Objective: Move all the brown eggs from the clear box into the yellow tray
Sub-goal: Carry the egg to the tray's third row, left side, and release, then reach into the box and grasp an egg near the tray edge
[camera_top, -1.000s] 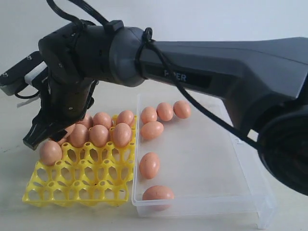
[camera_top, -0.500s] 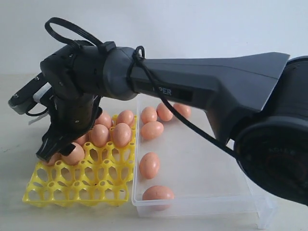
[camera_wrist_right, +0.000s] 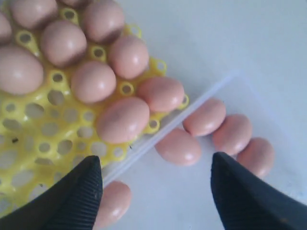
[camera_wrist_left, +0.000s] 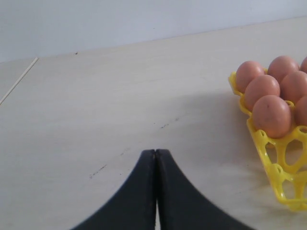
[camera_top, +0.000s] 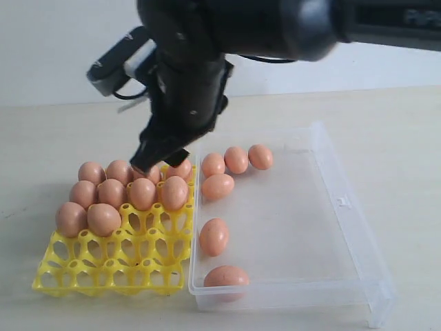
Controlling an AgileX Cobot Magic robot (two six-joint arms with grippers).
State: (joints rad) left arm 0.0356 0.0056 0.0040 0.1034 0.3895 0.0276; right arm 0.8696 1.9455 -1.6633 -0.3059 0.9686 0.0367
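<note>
Brown eggs (camera_top: 214,236), 6 of them, lie in the clear box (camera_top: 296,227) beside the yellow tray (camera_top: 110,272). The right gripper (camera_wrist_right: 154,166) hangs wide and empty over their shared edge; it should straddle 1 egg squarely, then close gently.

In the exterior view your right arm (camera_top: 275,24) runs out of frame toward 2 o'clock. Its dark fingers (camera_top: 157,153) show apart there, with a gap between them, and they cover only parts of some of the brown eggs (camera_top: 150,176) in the 12 o'clock row of the yellow tray (camera_top: 110,269). The left wrist view crops that tray to one corner. In the right wrist view, which is soft, a finger hides part of an egg inside the clear box (camera_wrist_right: 201,98).
</note>
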